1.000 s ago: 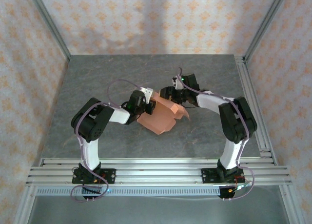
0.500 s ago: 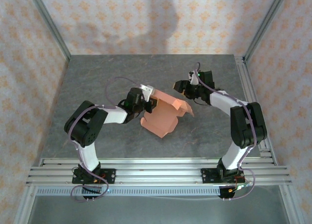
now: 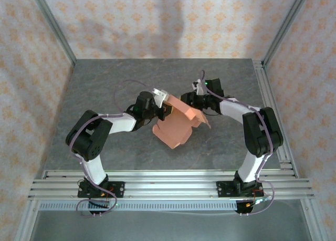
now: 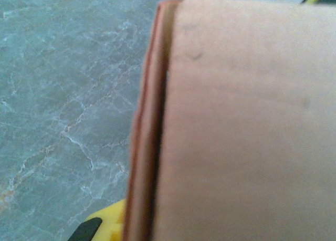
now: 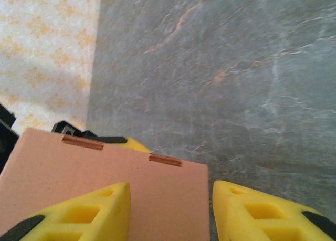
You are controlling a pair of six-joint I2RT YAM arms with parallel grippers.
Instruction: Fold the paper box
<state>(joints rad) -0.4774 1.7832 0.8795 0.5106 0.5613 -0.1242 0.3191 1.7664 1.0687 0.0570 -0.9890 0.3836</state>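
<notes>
left gripper clamped on the paper box, right gripper parted at its far edge

the left gripper [image 3: 163, 109] is closed tight on the far-left edge of the paper box [image 3: 173, 128]. in its wrist view the salmon cardboard sits right up close, beside one yellow fingertip [image 4: 100, 228]. the right gripper [image 5: 170, 192] has its yellow fingers apart, with a slotted panel edge of the box lying between them, not pinched. the half-folded box sits mid-table [image 3: 105, 83] between the two arms, its near end resting on the grey surface.

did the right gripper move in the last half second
Yes. The right gripper has swung back left, away from the table's right aluminium rail, toward the salmon-orange cardboard paper box.
</notes>
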